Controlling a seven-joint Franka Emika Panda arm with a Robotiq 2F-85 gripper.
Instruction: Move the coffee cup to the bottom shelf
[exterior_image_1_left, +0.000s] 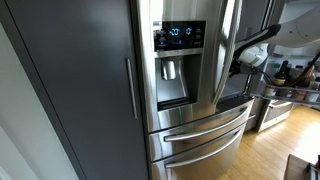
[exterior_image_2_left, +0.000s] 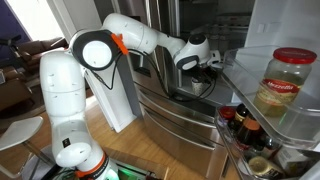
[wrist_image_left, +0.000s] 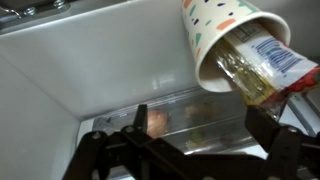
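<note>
Clear room in white fridge interior (wrist_image_left: 90, 90) left of cup (wrist_image_left: 220, 35), packet (wrist_image_left: 270, 65) blocking right

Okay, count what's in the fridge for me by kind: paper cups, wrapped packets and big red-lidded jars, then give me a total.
Paper cup: 1
Clear wrapped packet: 1
Red-lidded jar: 1
Total: 3
The small bottles in the lower door bin are too crowded to count.

White coffee cup (wrist_image_left: 222, 38), colourful confetti pattern
</note>
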